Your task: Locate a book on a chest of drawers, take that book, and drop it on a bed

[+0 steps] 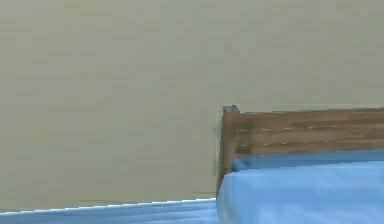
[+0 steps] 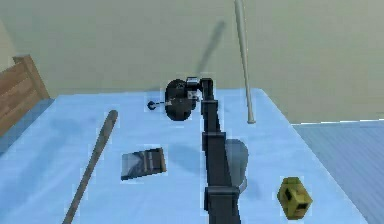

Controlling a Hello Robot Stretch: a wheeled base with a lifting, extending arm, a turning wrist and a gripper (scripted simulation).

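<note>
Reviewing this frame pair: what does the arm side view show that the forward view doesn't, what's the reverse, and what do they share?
Arm side view: the arm and gripper, a dark book lying flat on the cover, a brown bat lying at the left, a pale stick against the wall, and a yellow-and-black block at the bottom right.
Forward view: the headboard's end post, seen against the wall.
Both: the blue bed, its wooden headboard and the beige wall.
</note>
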